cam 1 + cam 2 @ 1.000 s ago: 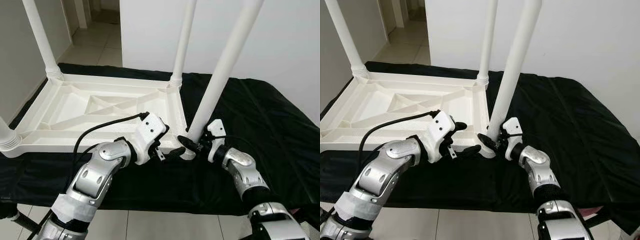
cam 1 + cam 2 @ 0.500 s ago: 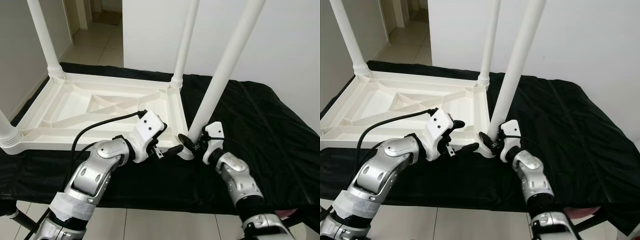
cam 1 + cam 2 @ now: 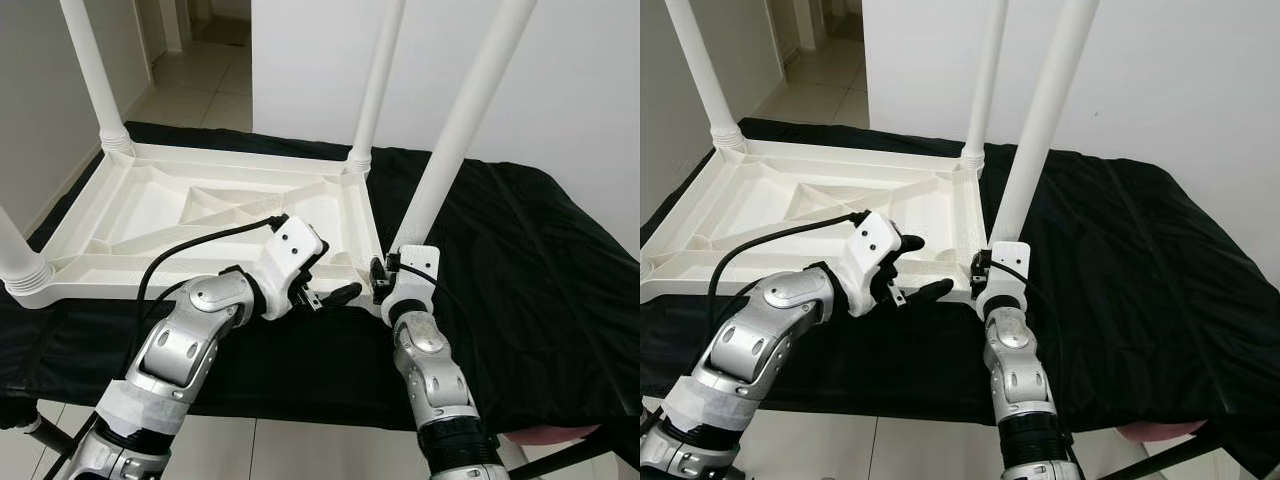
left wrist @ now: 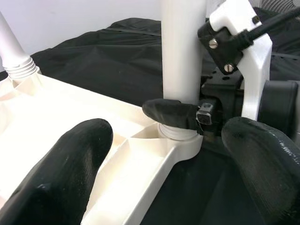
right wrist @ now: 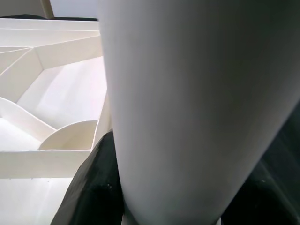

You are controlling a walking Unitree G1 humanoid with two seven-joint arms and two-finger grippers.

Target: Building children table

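A white plastic children table (image 3: 130,215) lies upside down on a black cloth. Its near right leg (image 3: 455,130) stands upright in the corner socket. My right gripper (image 3: 384,277) is shut on the base of that leg; one black finger (image 4: 171,114) wraps the leg (image 4: 183,51) just above the socket. The right wrist view looks close up at the leg (image 5: 197,103) beside a dark finger (image 5: 96,187). My left gripper (image 3: 333,280) is open, straddling the table's near rim just left of that corner, with nothing held.
Three more legs stand up: far left (image 3: 95,70), far right (image 3: 375,80), near left (image 3: 15,250). The black cloth (image 3: 520,260) stretches bare to the right. A white wall is behind, a tiled hallway at the far left (image 3: 200,70), floor below the front edge.
My right arm has swung inward, so its forearm now rises from below the corner instead of coming from the right, still gripping the leg. The left gripper has barely moved.
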